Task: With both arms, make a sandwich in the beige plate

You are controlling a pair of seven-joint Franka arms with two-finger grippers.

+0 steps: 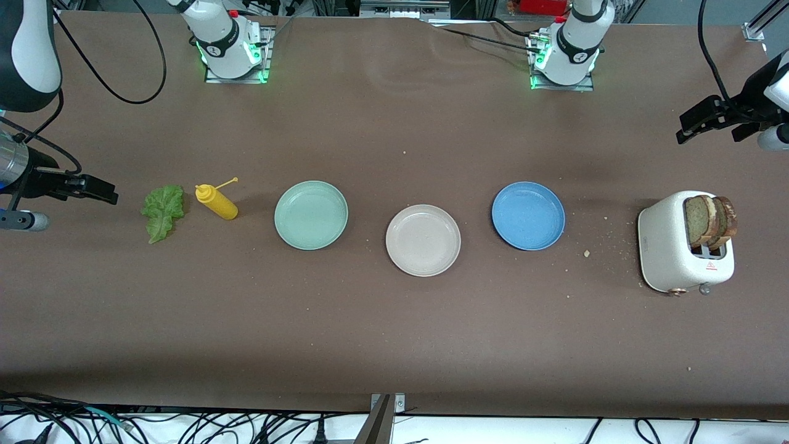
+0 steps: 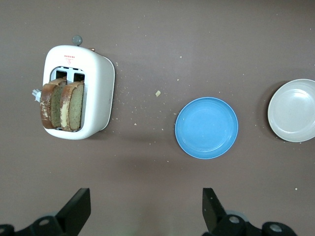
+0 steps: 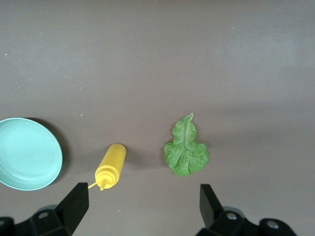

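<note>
The beige plate (image 1: 423, 240) lies bare mid-table, also in the left wrist view (image 2: 294, 110); no sandwich is in view. Two brown-crusted bread slices (image 1: 709, 220) stand upright in a white toaster (image 1: 669, 246) at the left arm's end. My left gripper (image 1: 690, 126) hangs open and holds nothing over the table beside the toaster (image 2: 96, 93), with the bread slices (image 2: 61, 105) in its view. A green lettuce leaf (image 1: 164, 211) lies flat at the right arm's end. My right gripper (image 1: 102, 188) hangs open and holds nothing over the table beside the leaf (image 3: 186, 147).
A yellow squeeze bottle (image 1: 217, 201) lies on its side between the leaf and a mint-green plate (image 1: 311, 214). A blue plate (image 1: 528, 215) sits between the beige plate and the toaster. Crumbs dot the table near the toaster.
</note>
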